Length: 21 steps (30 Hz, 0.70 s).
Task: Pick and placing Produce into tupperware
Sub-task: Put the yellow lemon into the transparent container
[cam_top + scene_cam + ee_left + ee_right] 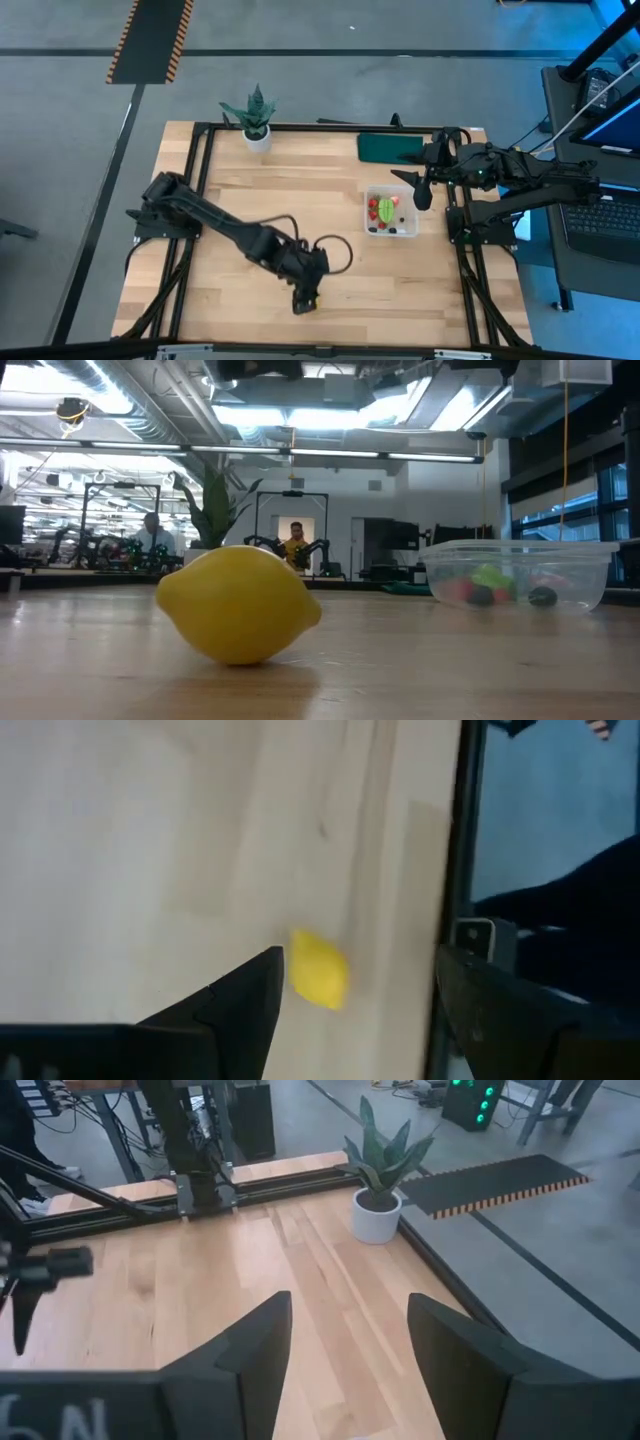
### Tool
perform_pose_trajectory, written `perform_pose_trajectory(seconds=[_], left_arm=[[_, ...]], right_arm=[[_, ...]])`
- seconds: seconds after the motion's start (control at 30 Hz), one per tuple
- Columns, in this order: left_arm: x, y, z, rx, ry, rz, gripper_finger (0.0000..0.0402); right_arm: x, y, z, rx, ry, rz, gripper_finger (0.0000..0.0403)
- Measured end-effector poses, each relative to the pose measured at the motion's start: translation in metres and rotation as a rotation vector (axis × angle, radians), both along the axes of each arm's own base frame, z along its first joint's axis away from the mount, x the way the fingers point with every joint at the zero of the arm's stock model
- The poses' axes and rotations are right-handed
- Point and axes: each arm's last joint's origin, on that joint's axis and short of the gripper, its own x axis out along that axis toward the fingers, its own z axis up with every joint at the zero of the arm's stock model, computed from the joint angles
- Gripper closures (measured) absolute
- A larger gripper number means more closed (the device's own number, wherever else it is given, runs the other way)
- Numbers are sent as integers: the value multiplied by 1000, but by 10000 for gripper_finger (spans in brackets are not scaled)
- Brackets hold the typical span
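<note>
Both arms are dark, near black, built of slim tube-like links joined by thicker rounded joints. The left arm (215, 222) carries a thin black cable that curls in a loop beside its wrist. The right arm (520, 180) shows a small green light on its upper link. The left gripper (355, 1005) has two flat, matte black fingers (235, 1005) with angular, wedge-shaped tips. The right gripper (350, 1350) has the same broad dark fingers (250, 1350), and pale lettering marks its body.

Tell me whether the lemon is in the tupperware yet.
Not yet. The lemon lies on the bare table, apart from the tupperware; the left tool is open above it.
</note>
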Motion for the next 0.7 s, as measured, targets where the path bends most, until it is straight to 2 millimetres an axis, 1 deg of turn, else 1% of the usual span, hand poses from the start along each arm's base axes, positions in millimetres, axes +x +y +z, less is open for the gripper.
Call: perform_pose_trajectory(seconds=[0.07, 0.2, 0.27, 0.43, 0.6, 0.7], left_arm=[[2, -9, -10, -50, 44, 32, 148], [2, -26, -29, -97, 122, 87, 145], [2, -31, -34, -115, 144, 110, 144], [3, -36, -34, -138, 124, 113, 143], [4, -34, -33, -52, 69, 81, 143], [6, -34, -33, -42, 50, 88, 143]], right_arm=[[0, 0, 0, 0, 0, 0, 199], [0, 0, 0, 0, 0, 1, 199], [0, 0, 0, 0, 0, 1, 199], [0, 0, 0, 0, 1, 1, 199], [0, 0, 0, -1, 1, 2, 199], [0, 0, -1, -1, 10, 1, 199]])
